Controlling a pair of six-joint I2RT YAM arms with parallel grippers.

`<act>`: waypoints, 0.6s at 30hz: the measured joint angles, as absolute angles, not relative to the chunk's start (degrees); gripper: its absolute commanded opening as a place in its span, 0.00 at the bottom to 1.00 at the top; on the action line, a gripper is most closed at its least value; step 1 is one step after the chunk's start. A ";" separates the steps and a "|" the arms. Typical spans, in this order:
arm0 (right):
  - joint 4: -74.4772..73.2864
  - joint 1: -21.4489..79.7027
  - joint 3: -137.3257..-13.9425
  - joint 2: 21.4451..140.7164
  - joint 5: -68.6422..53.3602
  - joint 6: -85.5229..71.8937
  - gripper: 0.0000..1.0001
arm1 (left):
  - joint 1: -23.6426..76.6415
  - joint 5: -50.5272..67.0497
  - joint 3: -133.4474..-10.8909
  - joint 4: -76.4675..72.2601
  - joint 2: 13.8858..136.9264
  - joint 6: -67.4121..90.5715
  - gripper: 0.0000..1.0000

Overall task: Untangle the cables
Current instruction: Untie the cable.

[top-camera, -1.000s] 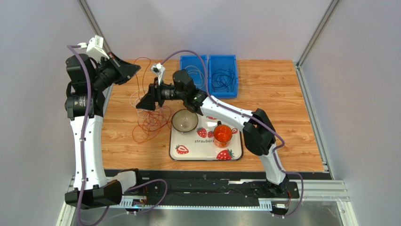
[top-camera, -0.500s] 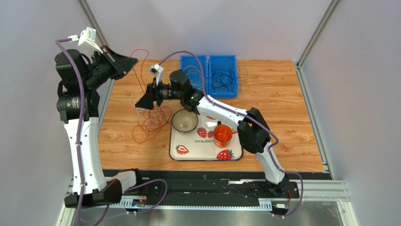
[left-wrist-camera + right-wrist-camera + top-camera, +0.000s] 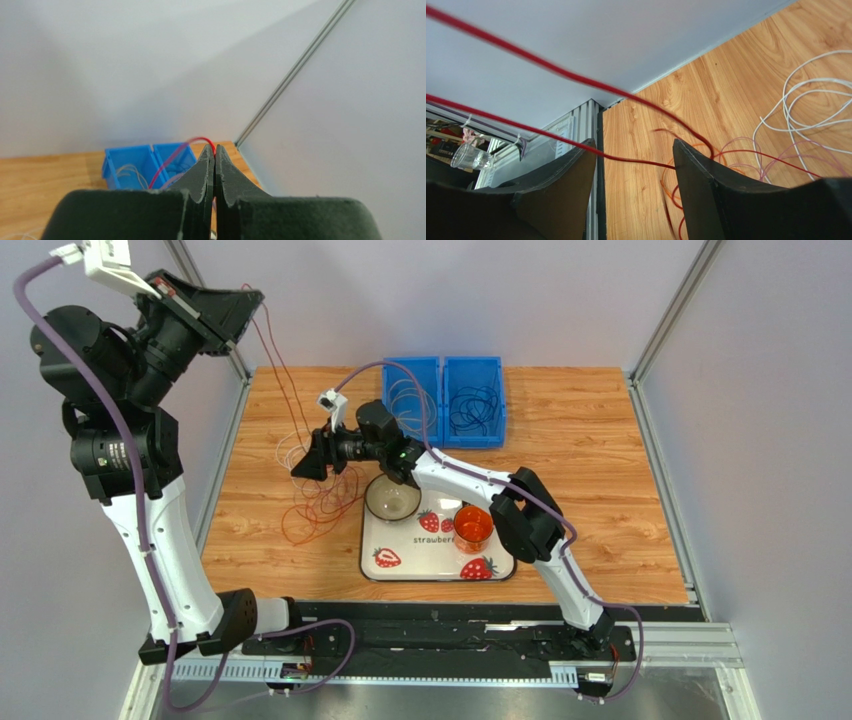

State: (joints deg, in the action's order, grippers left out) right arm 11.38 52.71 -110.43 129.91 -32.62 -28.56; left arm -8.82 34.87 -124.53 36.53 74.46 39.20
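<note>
Half a second on, and far higher with the left gripper (image 3: 240,312): up from high above the far-left corner of the table (image 3: 600,470) to higher still, clenched tight on the red cable (image 3: 272,365), pinched right at the tips. Stretches that strand long and nearly taut, slanting down to the right gripper (image 3: 305,468). Sunk a little, that one: low over the wood, jaws apart, with the red strand running loose through the gap rather than squeezed. Leaves the rest of the cables (image 3: 318,502) heaped on the table just left of the bowl (image 3: 372,502): red and orange loops, with white ones (image 3: 798,97) alongside. Looks like one strand being drawn clear of the knot, with the released claw serving as a guide. Not finished yet: lower end lost in the heap. Could drag the whole pile along if snagged.
</note>
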 measured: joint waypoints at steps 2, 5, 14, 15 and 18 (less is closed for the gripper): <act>11.60 52.71 -110.43 131.31 -32.51 -28.77 0.64 | -9.15 34.57 -129.62 36.14 76.58 40.01 0.00; 11.68 52.71 -110.45 133.53 -32.42 -29.12 0.64 | -9.91 33.26 -136.70 34.22 79.02 41.56 0.00; 9.13 52.71 -112.44 140.88 -32.25 -29.80 0.63 | -10.33 28.86 -136.20 25.28 74.22 43.33 0.00; 8.93 52.71 -112.84 141.43 -32.25 -29.95 0.63 | -10.33 28.36 -136.11 25.02 73.76 43.11 0.00; 8.38 52.71 -112.95 141.69 -32.27 -30.02 0.64 | -10.33 27.53 -133.60 24.18 71.48 42.06 0.00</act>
